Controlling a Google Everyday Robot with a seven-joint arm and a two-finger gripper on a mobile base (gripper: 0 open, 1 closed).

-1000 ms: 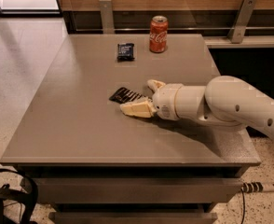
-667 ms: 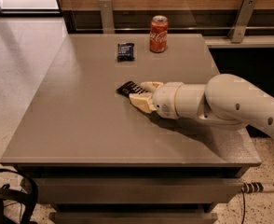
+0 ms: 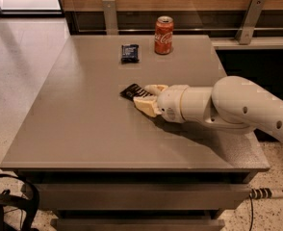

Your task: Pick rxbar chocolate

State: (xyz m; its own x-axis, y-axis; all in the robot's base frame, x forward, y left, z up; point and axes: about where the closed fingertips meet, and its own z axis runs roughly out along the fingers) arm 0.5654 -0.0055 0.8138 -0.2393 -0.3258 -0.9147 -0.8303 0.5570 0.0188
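The rxbar chocolate (image 3: 131,91), a flat black wrapper with white lettering, is at the middle of the grey table (image 3: 83,134). Only its left end shows; the rest is hidden between my fingers. My gripper (image 3: 143,95) reaches in from the right on a white arm and is shut on the bar's right end, with one cream finger (image 3: 155,88) behind it and one in front. The bar seems to sit at or just above the table top.
A red Coca-Cola can (image 3: 163,35) stands at the back of the table. A small dark blue packet (image 3: 129,53) lies to its left. A wooden wall with metal posts runs behind. Black cables (image 3: 9,201) lie on the floor at lower left.
The gripper has shut, and the black bar has moved a little toward the back right of the table. The can and the blue packet have not moved.
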